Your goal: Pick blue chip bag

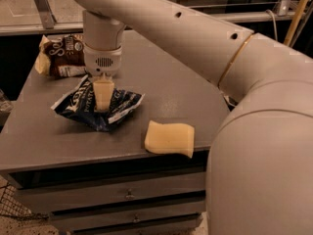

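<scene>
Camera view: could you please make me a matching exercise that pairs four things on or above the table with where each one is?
Things:
1. blue chip bag
2. sponge
3. brown snack bag
4. gripper

Places:
A. near the front edge of the table
B. at the far left corner
C. on top of the chip bag's middle
D. crumpled, left of centre, beneath the gripper

Pairs: 1-D, 2-A, 3-B, 4-C.
</scene>
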Robot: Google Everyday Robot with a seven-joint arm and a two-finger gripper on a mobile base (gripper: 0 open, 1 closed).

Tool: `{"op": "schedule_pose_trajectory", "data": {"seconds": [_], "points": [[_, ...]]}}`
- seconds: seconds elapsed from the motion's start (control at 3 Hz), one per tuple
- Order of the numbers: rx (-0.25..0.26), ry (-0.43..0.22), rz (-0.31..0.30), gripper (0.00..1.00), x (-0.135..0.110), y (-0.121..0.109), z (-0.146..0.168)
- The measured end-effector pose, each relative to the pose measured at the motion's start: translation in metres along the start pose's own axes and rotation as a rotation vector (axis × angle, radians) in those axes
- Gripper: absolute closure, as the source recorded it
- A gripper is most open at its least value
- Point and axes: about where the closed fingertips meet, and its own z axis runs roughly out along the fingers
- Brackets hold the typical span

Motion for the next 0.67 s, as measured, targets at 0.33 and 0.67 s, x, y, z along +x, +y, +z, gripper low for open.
{"op": "schedule_pose_trajectory", "data": {"seconds": [0.33,0.67], "points": [[0.077,-0.075,-0.014,0.88,0.0,0.003,-0.043],[0.195,-0.157,-0.062,1.0,-0.002,0.014,-0.109]]}}
